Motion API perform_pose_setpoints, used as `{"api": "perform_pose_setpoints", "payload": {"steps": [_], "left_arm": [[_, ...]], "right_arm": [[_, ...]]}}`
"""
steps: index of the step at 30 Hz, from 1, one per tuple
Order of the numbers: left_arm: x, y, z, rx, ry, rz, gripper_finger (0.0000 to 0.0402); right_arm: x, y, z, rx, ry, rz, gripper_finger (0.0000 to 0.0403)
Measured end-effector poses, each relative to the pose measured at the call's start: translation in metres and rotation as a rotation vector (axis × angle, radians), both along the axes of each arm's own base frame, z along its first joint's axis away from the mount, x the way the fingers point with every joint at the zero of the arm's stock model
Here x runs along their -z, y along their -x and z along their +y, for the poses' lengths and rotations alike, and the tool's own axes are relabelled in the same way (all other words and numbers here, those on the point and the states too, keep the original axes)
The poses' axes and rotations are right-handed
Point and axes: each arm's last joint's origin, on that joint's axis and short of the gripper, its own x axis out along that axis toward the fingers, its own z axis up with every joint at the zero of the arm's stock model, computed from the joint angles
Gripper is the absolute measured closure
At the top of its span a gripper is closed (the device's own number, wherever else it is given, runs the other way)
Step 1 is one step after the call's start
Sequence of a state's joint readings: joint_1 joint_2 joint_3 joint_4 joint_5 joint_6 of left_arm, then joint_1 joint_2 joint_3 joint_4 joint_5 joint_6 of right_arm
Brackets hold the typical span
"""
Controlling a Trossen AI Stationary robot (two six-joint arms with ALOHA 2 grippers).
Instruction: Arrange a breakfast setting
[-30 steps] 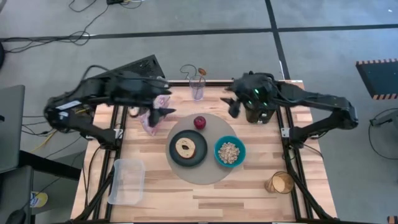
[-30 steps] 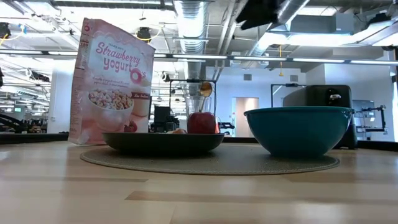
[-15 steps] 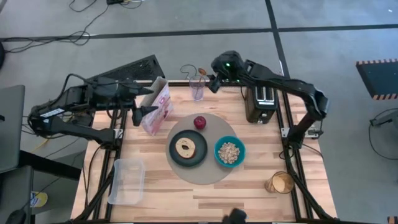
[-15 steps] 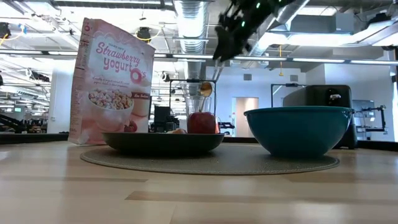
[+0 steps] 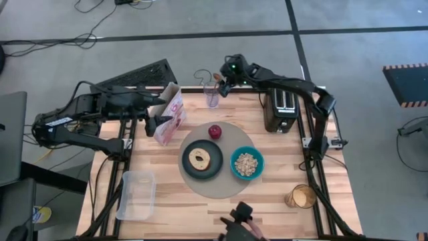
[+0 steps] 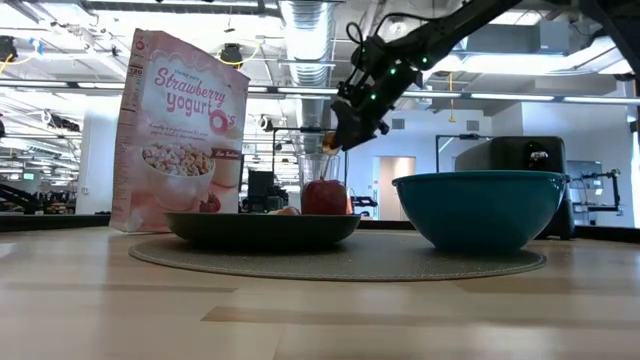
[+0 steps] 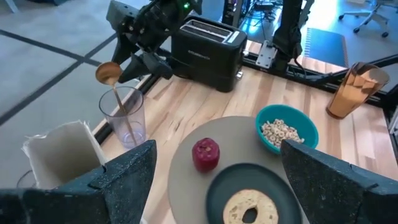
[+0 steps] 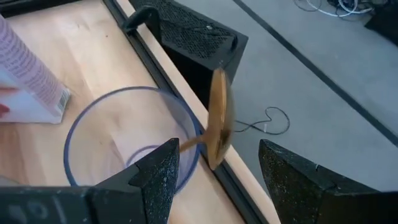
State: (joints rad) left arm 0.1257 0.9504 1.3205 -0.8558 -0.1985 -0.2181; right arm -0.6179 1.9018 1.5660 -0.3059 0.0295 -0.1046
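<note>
Insp. note, remote op. In the last sec. I saw the right hand (image 5: pixel 223 84) swing off the black toaster (image 5: pixel 279 110) to the far edge of the wooden surface (image 5: pixel 267 201). It stopped w/ fingers spread, nothing gripped, beside the gold spoon (image 7: pixel 111 78) standing in the clear plastic cup (image 7: pixel 127 115). The left hand (image 5: pixel 155 121) had backed away from the pink cereal box (image 5: pixel 170 116), also released.

Setting so far: round toasted bread (image 5: pixel 199 159) on dark grey plate (image 5: pixel 212 173), beige cereal (image 5: pixel 247 163) in small teal bowl (image 5: pixel 236 171), small red apple (image 5: pixel 215 131), all on large round grey mat (image 5: pixel 231 187). Spoon not yet placed; I judged fetching it was next.
</note>
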Motion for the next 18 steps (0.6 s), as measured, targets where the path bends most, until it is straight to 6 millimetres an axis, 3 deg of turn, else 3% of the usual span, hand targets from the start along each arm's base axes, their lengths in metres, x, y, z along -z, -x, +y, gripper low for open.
{"api": "perform_pose_setpoints", "payload": {"steps": [10, 18], "left_arm": [[0.0007, -0.0015, 0.0003, -0.007, 0.013, 0.001, 0.0076], [0.0007, -0.0015, 0.0003, -0.007, 0.013, 0.0, 0.0076]], "right_arm": [[0.0017, -0.0086, -0.0001, -0.054, 0.007, -0.062, 0.0162], [0.0009, -0.0068, -0.0034, -0.053, 0.019, -0.065, 0.0254]]}}
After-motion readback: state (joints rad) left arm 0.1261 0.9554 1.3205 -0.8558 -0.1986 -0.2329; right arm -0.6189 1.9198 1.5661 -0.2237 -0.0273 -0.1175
